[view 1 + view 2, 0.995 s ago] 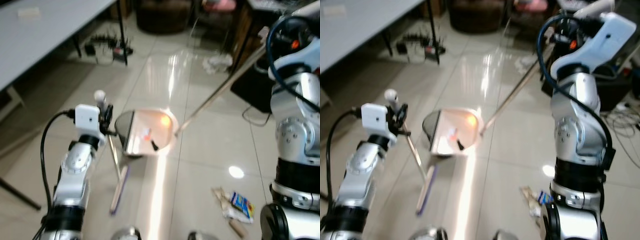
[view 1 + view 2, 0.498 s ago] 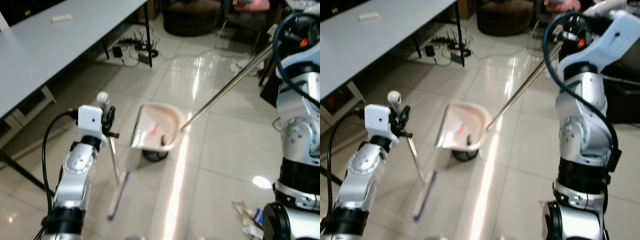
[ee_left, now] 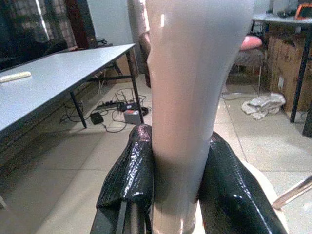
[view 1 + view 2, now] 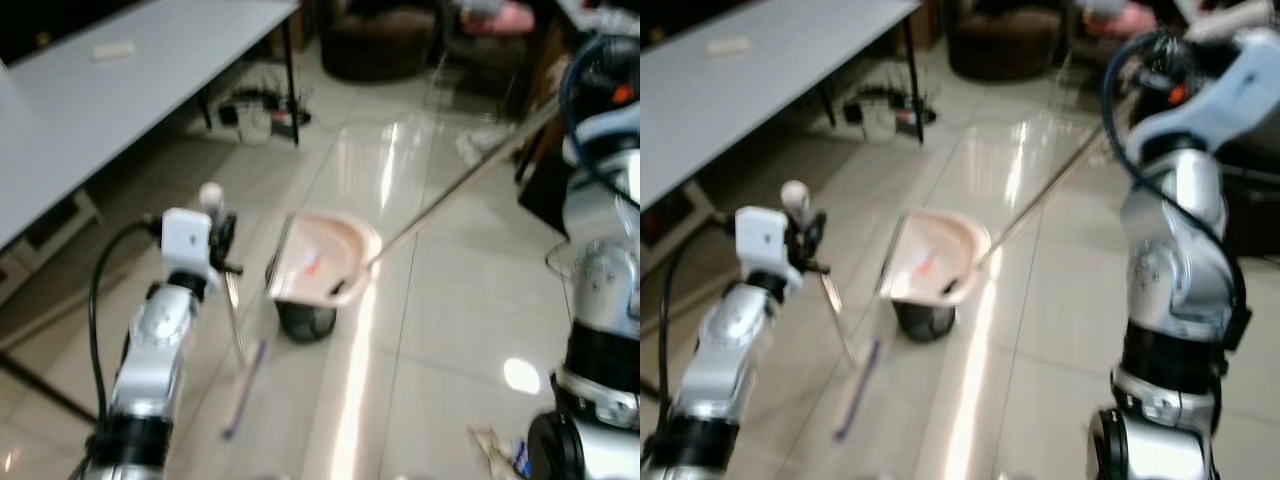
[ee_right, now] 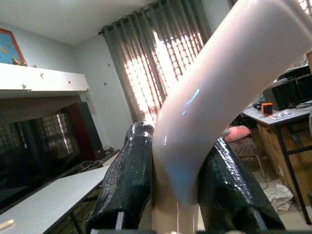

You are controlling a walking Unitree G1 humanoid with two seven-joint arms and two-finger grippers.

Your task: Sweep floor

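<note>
Pale pink plastic dustpan [image 4: 325, 262] on a long metal handle [image 4: 458, 188], raised and tilted above a small dark bin [image 4: 306, 320], holding bits of debris; slim metal-shafted broom [image 4: 236, 345] leaning, head on the tiled floor [image 4: 440, 330]

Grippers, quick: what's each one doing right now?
Left gripper: closed on the broom handle.
Right gripper: closed on the dustpan handle.
</note>
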